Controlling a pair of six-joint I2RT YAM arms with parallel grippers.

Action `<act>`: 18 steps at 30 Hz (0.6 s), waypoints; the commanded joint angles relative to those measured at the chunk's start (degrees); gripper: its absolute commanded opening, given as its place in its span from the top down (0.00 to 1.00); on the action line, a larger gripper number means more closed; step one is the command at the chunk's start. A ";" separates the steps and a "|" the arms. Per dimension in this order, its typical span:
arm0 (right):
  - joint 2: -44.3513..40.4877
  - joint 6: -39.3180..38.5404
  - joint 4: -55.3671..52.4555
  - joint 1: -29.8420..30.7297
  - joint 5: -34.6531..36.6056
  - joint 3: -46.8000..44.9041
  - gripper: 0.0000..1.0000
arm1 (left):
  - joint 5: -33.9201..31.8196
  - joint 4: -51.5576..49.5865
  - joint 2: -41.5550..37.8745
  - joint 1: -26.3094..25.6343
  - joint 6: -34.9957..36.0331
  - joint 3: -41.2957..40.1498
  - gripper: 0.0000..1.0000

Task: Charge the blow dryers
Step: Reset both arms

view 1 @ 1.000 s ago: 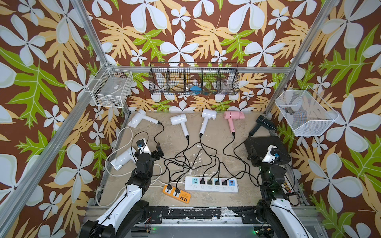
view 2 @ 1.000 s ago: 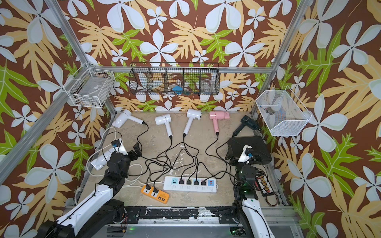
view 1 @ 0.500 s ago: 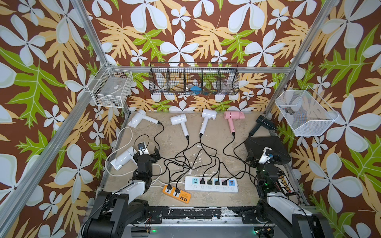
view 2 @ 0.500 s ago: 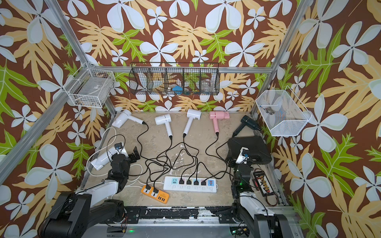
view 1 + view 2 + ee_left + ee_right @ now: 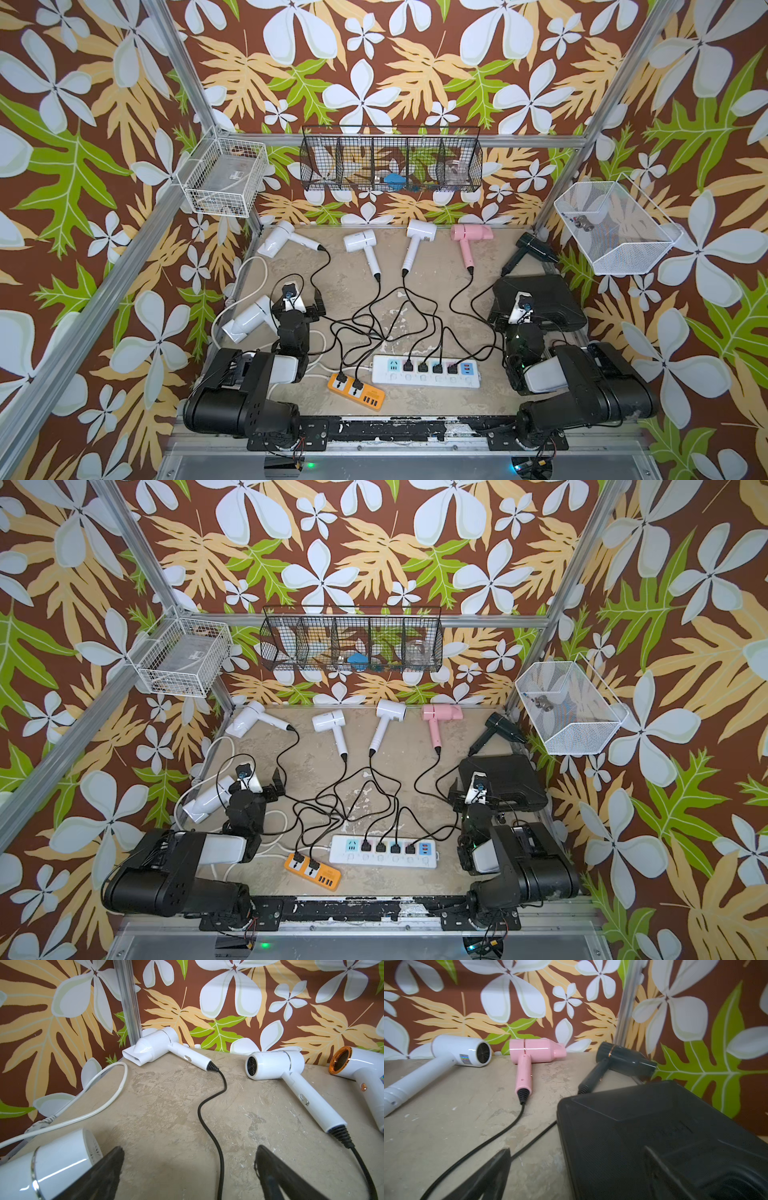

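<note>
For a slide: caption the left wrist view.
Open left gripper facing four white blow dryers and a black cord on the table.

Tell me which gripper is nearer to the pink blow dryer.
Right. The right gripper sits by the black case, with the pink blow dryer just ahead of it. The left gripper is on the opposite side, beside a white blow dryer, farther off.

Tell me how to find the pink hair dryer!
Find the long black wire basket on the back wall; five dryers lie in a row on the tan table below it. The pink blow dryer sits between a white dryer and a black dryer. It is the only pink one.
</note>
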 commanded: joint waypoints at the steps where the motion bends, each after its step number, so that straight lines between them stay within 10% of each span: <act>1: 0.10 -2.95 -0.07 0.56 -2.34 2.59 0.00 | 3.24 4.63 0.58 0.46 0.80 -0.21 0.00; 18: -0.14 -0.31 -3.60 -1.95 -3.91 4.39 0.00 | 4.18 5.19 0.20 0.84 0.45 -0.53 0.00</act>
